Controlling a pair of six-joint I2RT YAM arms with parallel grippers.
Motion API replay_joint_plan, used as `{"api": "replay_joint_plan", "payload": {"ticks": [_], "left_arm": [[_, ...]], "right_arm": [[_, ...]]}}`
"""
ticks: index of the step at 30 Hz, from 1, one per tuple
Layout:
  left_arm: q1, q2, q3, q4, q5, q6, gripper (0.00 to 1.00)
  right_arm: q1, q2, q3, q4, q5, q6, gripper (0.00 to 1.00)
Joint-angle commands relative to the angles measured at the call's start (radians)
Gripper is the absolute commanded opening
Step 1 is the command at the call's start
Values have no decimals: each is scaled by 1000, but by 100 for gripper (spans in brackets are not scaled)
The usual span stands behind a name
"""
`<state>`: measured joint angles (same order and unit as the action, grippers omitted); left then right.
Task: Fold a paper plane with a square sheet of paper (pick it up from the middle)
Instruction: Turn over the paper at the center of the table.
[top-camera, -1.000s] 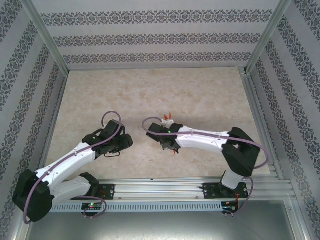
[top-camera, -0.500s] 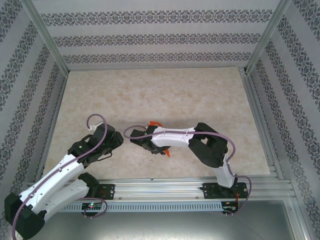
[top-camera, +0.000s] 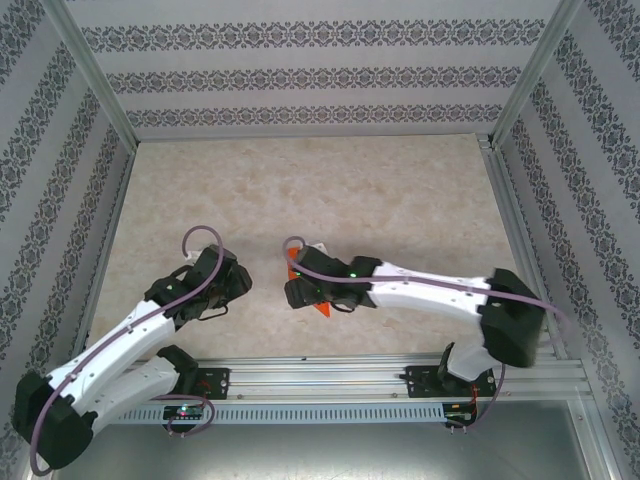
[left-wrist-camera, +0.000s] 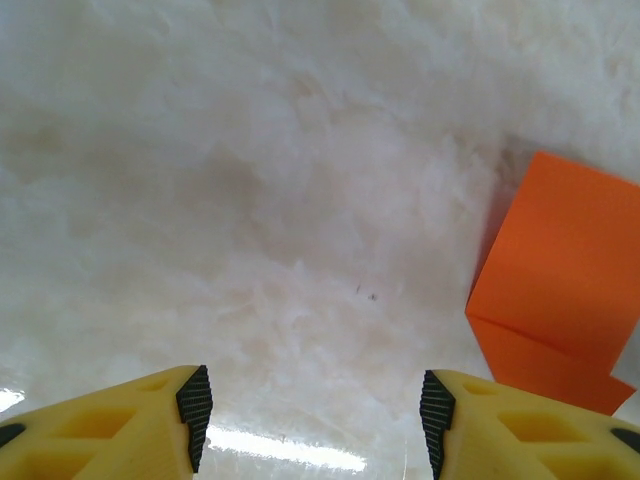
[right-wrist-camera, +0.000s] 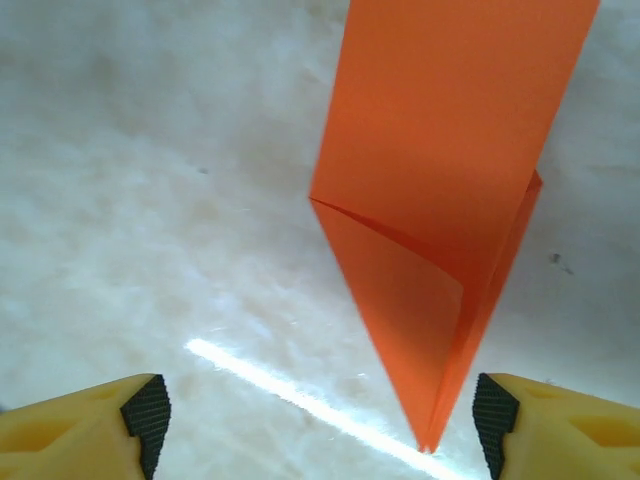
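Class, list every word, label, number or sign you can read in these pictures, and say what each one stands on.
No text can be read in any of the pictures.
The orange paper: plain, nothing printed on it.
The wallpaper: an ornamental pattern, no letters.
The yellow tool fingers: no marking.
The circuit boards by the arm bases: any marking is too small to read.

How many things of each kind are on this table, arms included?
Arms: 2, the left arm and the right arm
Orange paper: 1
Total: 3
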<state>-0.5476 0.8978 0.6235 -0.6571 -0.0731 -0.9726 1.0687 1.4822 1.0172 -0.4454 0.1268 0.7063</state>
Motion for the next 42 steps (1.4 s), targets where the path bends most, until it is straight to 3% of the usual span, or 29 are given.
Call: {"api": "replay_joint_plan", "payload": {"ticks": [1,3,7,8,15,27,42], "left_arm": [[14,56,35,71,98,49,61],[14,111,39,120,163,60,61],[14,235,59,204,281,69,61],[14,261,68,215,300,70,61],[15,408,128,261,357,60,61],[55,579,208,312,455,103,63],[78,736,265,418,565,101,65]], "right_arm": [[-81,-98,-149,206,-135,38,62],[-146,-150,-267,388,-258,79,41],[-261,-129,-396,646,-483,182,17],[-269,-114,-401,666,-512,186,15],[-286,-1,-382,715,-571,185,14],[-409,157,-433,774,-657,184,12],[-449,322,-501,961,-741,232,13]]}}
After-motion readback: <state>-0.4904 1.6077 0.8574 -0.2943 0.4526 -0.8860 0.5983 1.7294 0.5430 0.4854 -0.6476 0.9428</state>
